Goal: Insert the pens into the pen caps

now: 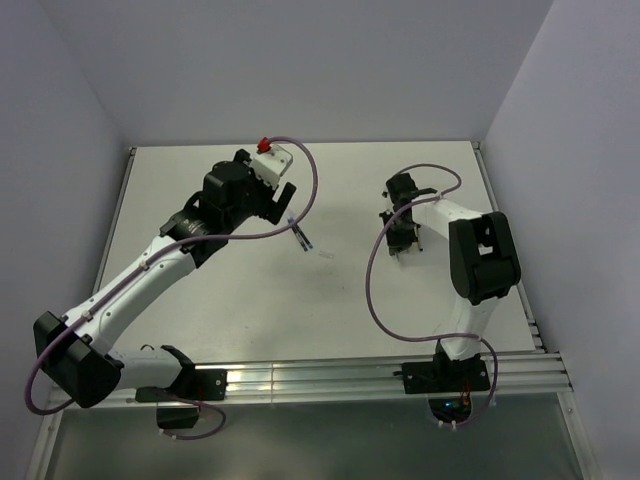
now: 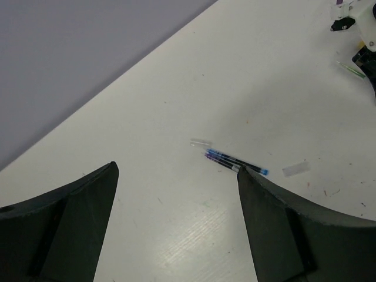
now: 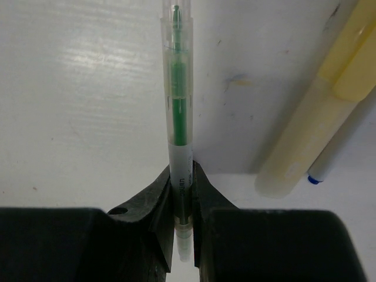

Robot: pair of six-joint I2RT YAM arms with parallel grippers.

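**Left jaws spread wide over two loose blue pens; right jaws clamped on a clear pen**

Both arms reach in from the near edge of the flat white table [image 1: 200, 320]. The left gripper [image 2: 176, 170] hangs over the middle of the table. Its two black fingers [image 2: 64, 223] are far apart, with nothing held between them.

On the surface below lie two thin dark blue pens side by side, slanted. Neither finger touches them, as far as the wrist view shows. Just off their nearer ends, on the side toward the right arm, lies a short clear tube [image 2: 295, 168], a pen cap, a little apart from the pens. A second short clear tube [image 2: 201, 142] lies close beside the pens' farther ends, not touching them.

The right gripper [image 3: 183, 169] is to the right of the table's centre, well apart from the blue pens. Its jaws are closed tight on the lower barrel of a clear pen with a green core [image 3: 178, 106], which points straight out ahead of the fingers. Whether that pen rests on the surface cannot be told.

Just to its right, a thick pale yellow tube [image 3: 299, 135] lies on the table, turning brighter yellow toward its far end. A slim white barrel with a blue tip [image 3: 320, 171] lies along the tube's right side.
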